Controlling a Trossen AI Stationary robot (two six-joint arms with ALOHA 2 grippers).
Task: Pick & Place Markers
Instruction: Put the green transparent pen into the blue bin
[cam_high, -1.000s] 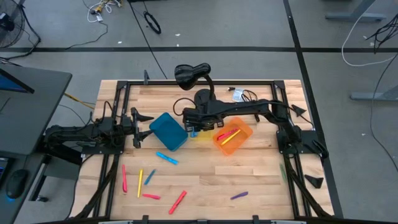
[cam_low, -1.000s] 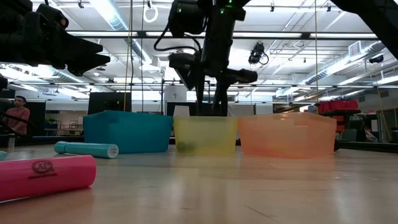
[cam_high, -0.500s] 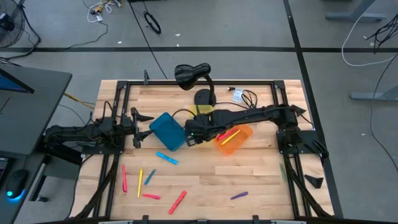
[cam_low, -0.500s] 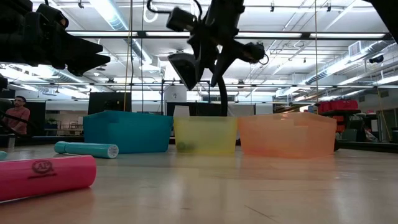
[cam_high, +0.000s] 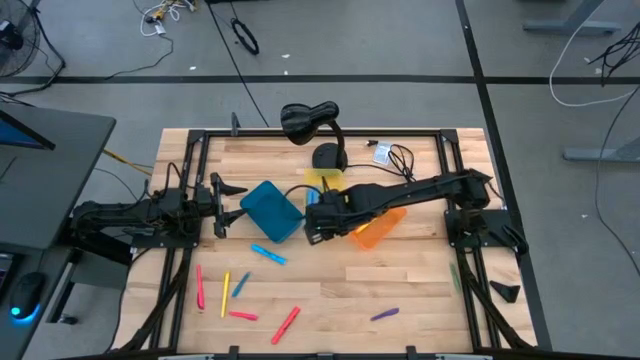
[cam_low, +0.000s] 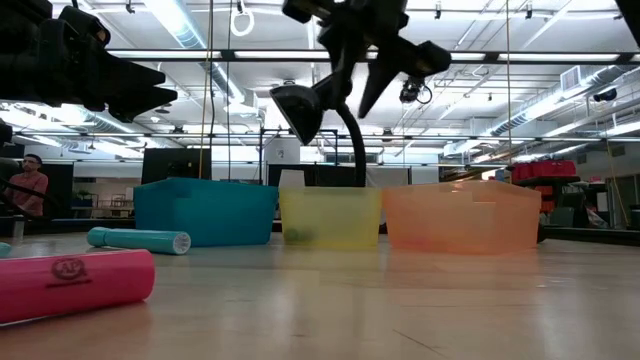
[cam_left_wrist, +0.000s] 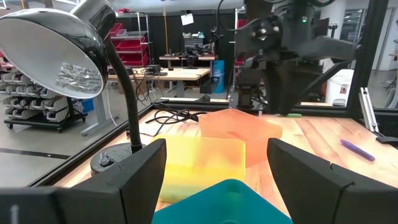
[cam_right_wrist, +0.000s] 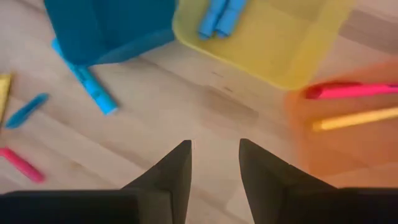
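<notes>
scattered short pen-like markers (cam_high: 268, 255) in pink, yellow, blue and purple lie on the near part of the pale wooden table (cam_high: 420, 285), well apart from the bins, with one blue marker just beside the blue bin. two more blue markers (cam_right_wrist: 222, 15) rest inside the translucent yellow plastic bin (cam_right_wrist: 273, 43), and a pink marker (cam_right_wrist: 351, 91) and a yellow marker (cam_right_wrist: 354, 118) lie in the translucent orange plastic bin (cam_low: 460, 215). the three bins stand in a row, the opaque blue plastic bin (cam_high: 271, 210) on the left arm's side. the right gripper (cam_high: 318, 226) hangs above the table just in front of the yellow bin, its fingers (cam_right_wrist: 171, 171) partly apart with nothing between them. the left gripper (cam_high: 222, 205) waits at the table's left edge near the blue bin, fingers (cam_left_wrist: 134, 174) spread wide and empty. a black gooseneck desk lamp (cam_high: 308, 120) stands behind the bins.
</notes>
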